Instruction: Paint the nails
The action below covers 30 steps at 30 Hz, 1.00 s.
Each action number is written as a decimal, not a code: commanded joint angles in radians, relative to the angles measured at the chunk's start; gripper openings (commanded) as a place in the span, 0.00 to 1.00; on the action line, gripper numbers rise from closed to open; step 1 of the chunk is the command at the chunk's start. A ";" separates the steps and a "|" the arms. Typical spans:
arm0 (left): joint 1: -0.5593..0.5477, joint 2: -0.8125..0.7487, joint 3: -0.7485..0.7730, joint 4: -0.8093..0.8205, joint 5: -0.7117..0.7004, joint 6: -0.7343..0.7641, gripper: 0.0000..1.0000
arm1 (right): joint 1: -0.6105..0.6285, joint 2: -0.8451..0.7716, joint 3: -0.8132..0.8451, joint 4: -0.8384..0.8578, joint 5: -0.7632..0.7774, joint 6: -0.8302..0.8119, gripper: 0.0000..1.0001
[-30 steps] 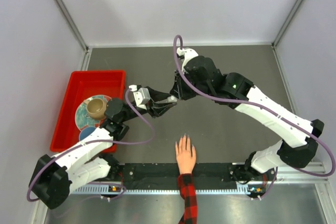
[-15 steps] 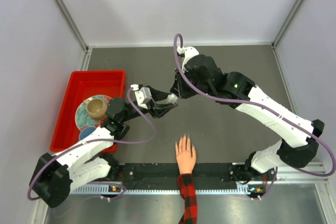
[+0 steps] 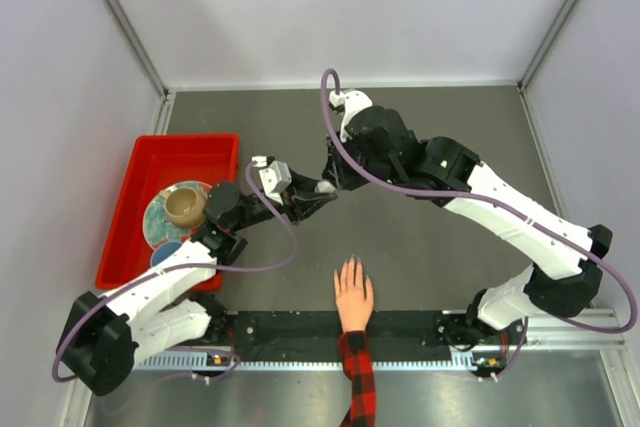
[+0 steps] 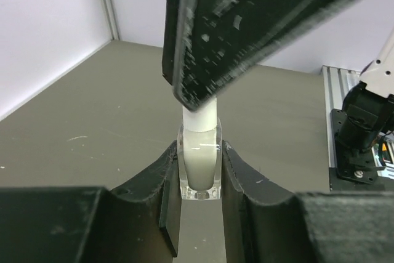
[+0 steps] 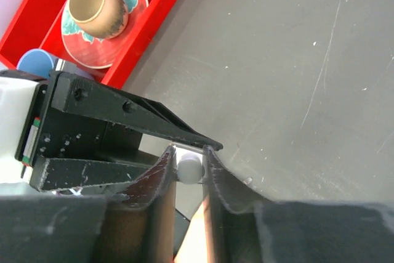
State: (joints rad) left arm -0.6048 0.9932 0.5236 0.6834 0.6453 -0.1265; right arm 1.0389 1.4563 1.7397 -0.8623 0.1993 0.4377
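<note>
Left wrist view shows the left claw (image 4: 200,152) shut on a clear glass bottle (image 4: 200,180) of pale liquid; right wrist view shows the right claw (image 5: 189,152) pinching its white cap (image 5: 189,169). Top view adds, at left, a red tray (image 3: 200,155) with cup (image 3: 184,207) and saucer (image 3: 155,219); the nails (image 3: 350,262) tip a hand (image 3: 353,295) flat at the near edge of the desk (image 3: 450,137)

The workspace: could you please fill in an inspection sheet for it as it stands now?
Surface: grey table, lightly scratched.
Job's things: hand palm-down at near edge, nails too small to judge; clear bottle of pale liquid, white cap on.
Clutter: red tray holding brown cup on saucer.
Grippers: left gripper clamps the bottle; right gripper pinches its cap.
Cables: purple cables loop off both arms.
Surroundings: white walls.
</note>
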 commanded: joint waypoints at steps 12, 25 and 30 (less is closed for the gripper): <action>-0.010 -0.068 0.098 -0.122 -0.225 0.077 0.00 | 0.018 0.124 0.325 -0.244 0.077 0.084 0.45; -0.015 -0.103 0.102 -0.189 -0.230 0.143 0.00 | 0.019 0.216 0.385 -0.225 0.075 0.068 0.36; -0.016 -0.103 0.099 -0.193 -0.205 0.148 0.00 | 0.019 0.217 0.373 -0.204 0.065 0.044 0.15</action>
State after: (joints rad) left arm -0.6170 0.9115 0.6003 0.4637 0.4259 0.0002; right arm 1.0447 1.6825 2.0834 -1.1049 0.2611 0.5018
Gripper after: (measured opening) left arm 0.316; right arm 0.266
